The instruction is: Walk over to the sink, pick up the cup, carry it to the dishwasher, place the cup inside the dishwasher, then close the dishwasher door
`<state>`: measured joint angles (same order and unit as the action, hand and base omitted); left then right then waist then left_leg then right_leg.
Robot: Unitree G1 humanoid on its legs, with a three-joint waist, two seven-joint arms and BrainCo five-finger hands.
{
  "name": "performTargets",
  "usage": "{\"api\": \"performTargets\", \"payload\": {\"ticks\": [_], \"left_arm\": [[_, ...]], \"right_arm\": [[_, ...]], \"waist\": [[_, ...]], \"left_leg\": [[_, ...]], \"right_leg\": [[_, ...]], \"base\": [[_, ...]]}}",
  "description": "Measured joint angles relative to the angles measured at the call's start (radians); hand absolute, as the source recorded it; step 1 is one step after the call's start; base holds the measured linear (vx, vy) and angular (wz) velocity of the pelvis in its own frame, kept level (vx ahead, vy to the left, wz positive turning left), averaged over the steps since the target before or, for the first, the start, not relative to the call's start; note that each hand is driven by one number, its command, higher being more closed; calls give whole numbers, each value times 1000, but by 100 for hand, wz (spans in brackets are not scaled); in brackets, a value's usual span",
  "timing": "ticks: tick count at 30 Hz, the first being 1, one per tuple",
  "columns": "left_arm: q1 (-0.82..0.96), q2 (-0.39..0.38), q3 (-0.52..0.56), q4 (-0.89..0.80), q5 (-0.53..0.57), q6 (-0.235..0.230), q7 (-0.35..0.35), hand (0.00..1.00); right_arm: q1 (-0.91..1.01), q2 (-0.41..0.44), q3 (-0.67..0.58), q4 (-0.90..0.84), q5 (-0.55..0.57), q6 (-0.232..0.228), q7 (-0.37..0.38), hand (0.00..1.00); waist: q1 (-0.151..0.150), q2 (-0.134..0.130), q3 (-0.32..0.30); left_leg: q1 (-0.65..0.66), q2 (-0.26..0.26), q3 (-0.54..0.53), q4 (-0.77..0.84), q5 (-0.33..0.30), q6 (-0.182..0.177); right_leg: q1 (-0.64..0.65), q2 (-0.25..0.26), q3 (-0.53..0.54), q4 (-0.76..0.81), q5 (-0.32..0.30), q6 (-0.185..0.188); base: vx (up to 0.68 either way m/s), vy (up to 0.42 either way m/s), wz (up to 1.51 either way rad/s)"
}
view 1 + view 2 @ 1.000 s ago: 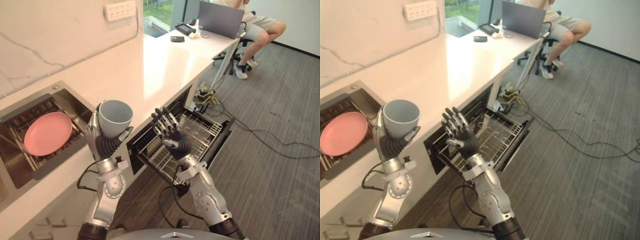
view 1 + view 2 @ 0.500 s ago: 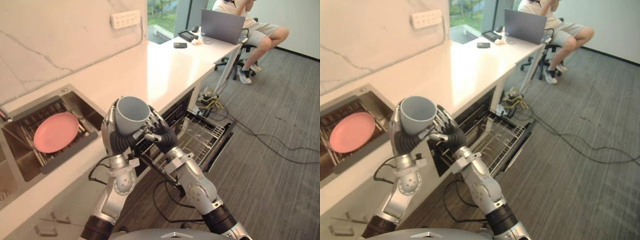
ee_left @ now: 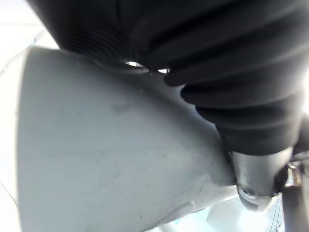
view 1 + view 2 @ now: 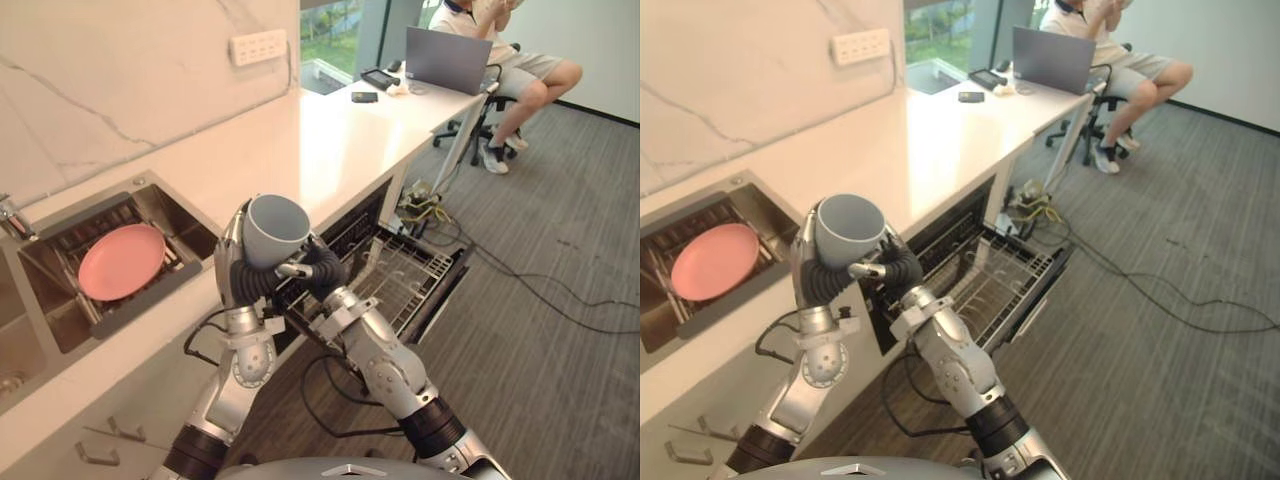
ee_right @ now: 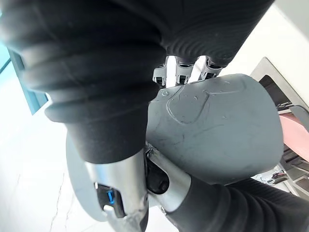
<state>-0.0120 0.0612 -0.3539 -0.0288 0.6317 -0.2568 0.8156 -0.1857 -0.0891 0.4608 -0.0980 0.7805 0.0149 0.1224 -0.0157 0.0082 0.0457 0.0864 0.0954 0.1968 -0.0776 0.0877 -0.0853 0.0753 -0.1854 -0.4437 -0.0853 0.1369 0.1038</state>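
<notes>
We see a grey cup held upright, mouth up, in the air by the front edge of a white counter, between the sink and the open dishwasher. The robot's left hand has its fingers curled round the cup's lower body from the sink side. The right hand comes in from the dishwasher side. In its wrist view its fingers bend onto the cup's wall with the thumb opposite, so both hands grip the one cup. We cannot tell how firm the right hand's hold is. We judge this to be a hand-over on the way to the wire rack, which stands pulled out, below and beyond the hands. The main risk is a drop: if the left hand lets go before the right has a sure grip on the smooth, tapering wall, the cup could slip and fall onto the rack or the floor. If both hands pull at once, the cup could twist free. Gripped from the side, it may also tip when lowered among the rack's wires. A pink plate lies in the sink, well apart. A person sits by a laptop at the counter's far end.
</notes>
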Motion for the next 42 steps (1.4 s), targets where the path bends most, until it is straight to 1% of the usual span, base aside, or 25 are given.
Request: {"api": "performTargets", "payload": {"ticks": [2,4,10,14,21,26,32,37,38,42], "left_arm": [[0,1,0,1,0,0,1,100],[0,3,0,1,0,0,6,100],[0,13,0,4,0,0,10,100],[0,18,0,12,0,1,11,100],[0,22,-5,40,1,7,13,100],[1,48,-13,42,1,16,10,100],[1,48,-9,42,0,21,11,100],[1,55,-8,42,-1,21,10,100],[1,57,-8,42,-2,21,10,100],[1,58,1,42,-2,23,11,100]], "right_arm": [[-5,0,3,3,41,9,0,0],[-13,-1,4,6,58,11,0,0],[-18,-1,7,6,56,11,-6,0],[-20,-1,8,6,56,11,-28,0],[-50,-1,10,18,10,10,-46,0],[-75,0,28,32,-41,2,-57,0],[-96,-1,37,36,-40,11,-83,0],[-96,-1,42,37,-40,11,-88,0],[-96,-1,44,37,-40,11,-88,100],[-96,-1,46,39,-42,11,-88,100]], "waist": [[3,0,-12],[4,0,-14],[7,0,-14],[7,1,-15],[7,2,-16],[8,3,-16],[10,3,-16],[12,3,-16],[12,3,-16],[13,3,-16]], "left_leg": [[0,0,-1,0,0,0],[0,0,-2,0,0,0],[0,0,-2,0,2,0],[0,0,-2,0,2,0],[0,1,-3,0,2,0],[-1,0,-3,-2,2,0],[-1,0,-4,0,3,-1],[-1,0,-3,0,3,-1],[-1,0,-3,0,3,-1],[0,0,-3,0,4,-1]], "right_leg": [[0,0,-1,0,0,0],[0,0,-1,0,0,0],[0,0,-1,0,1,-1],[0,0,0,0,1,-2],[0,1,1,1,2,-2],[0,1,1,1,2,-2],[0,1,1,4,2,-3],[0,1,0,4,2,-3],[0,1,1,4,2,-3],[0,1,1,4,3,-4]], "base": [[0,0,0],[0,0,0],[0,0,0],[0,0,0],[0,0,0],[0,0,0],[0,0,0],[0,0,0],[0,0,0],[0,0,0]]}}
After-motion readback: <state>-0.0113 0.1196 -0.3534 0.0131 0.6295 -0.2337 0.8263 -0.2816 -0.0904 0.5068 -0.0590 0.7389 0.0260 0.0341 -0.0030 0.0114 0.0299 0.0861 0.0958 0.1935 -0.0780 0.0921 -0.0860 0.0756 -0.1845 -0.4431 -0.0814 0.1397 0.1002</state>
